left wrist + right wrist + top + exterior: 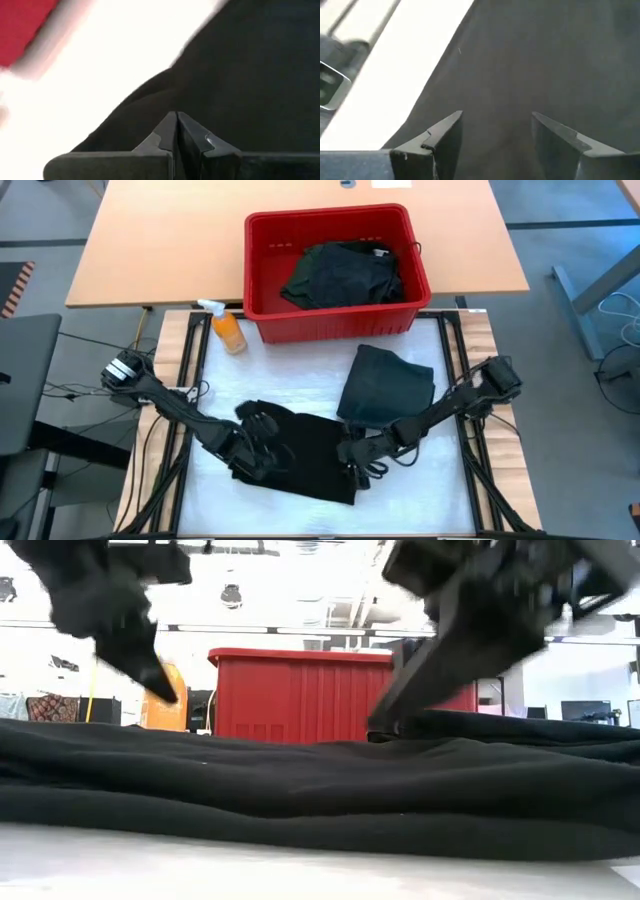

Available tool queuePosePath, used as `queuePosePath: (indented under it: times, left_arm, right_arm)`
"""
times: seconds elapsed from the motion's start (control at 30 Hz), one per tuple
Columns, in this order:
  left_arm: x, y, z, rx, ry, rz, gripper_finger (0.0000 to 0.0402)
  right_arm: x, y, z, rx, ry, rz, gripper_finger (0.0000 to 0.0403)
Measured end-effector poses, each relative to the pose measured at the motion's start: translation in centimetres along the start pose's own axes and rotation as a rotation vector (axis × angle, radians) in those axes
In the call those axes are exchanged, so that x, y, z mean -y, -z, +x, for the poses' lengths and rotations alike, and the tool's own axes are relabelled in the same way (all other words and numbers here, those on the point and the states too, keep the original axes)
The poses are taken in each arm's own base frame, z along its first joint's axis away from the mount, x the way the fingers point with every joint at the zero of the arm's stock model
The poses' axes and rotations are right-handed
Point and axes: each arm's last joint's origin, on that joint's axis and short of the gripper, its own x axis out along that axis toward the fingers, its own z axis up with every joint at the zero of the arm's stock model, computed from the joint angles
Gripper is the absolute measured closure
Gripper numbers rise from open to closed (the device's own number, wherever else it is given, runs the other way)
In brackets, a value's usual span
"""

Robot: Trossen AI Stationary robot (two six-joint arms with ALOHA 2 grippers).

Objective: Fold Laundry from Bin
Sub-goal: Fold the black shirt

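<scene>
A black garment (305, 460) (320, 780) of the laundry lies spread on the white table near its front edge. A folded dark green garment (388, 385) lies flat to its far right. The red bin (330, 215) (300, 690) stands at the far edge with another dark garment (345, 275) inside. My left gripper (258, 423) (165, 692) (176, 116) is shut and hangs clear above the black garment's left part. My right gripper (352, 452) (383, 725) (496, 117) is open, slanting down just over the garment's right part, with nothing between its fingers.
An orange spray bottle (228, 330) stands left of the bin. Beyond the bin is a wooden tabletop (150, 250). Bare white table surface (420, 500) shows right of the black garment and along the front edge.
</scene>
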Motion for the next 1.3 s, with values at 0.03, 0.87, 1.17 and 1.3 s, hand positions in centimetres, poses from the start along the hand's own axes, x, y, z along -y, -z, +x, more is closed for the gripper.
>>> queuePosePath:
  times: [0.03, 0.87, 1.17, 1.3]
  left_arm:
    - [-0.6, 0.7, 0.4, 0.014, -0.025, -0.042, 0.0401]
    - [-3.6, 6.5, 5.0, 0.045, 0.053, -0.217, 0.0401]
    - [-6.1, 5.7, 2.7, 0.096, -0.056, -0.187, 0.0401]
    - [-7.2, 3.6, 0.2, 0.23, -0.026, -0.245, 0.0401]
  right_arm:
    - [-0.2, -0.4, -0.6, 0.014, -0.007, 0.0, 0.0148]
    - [-5.4, 6.1, 4.9, 0.007, -0.027, 0.076, 0.0148]
    - [-5.9, 4.0, 2.2, 0.03, -0.081, 0.006, 0.0148]
    - [-6.1, 0.4, -1.0, 0.162, -0.116, -0.057, 0.0148]
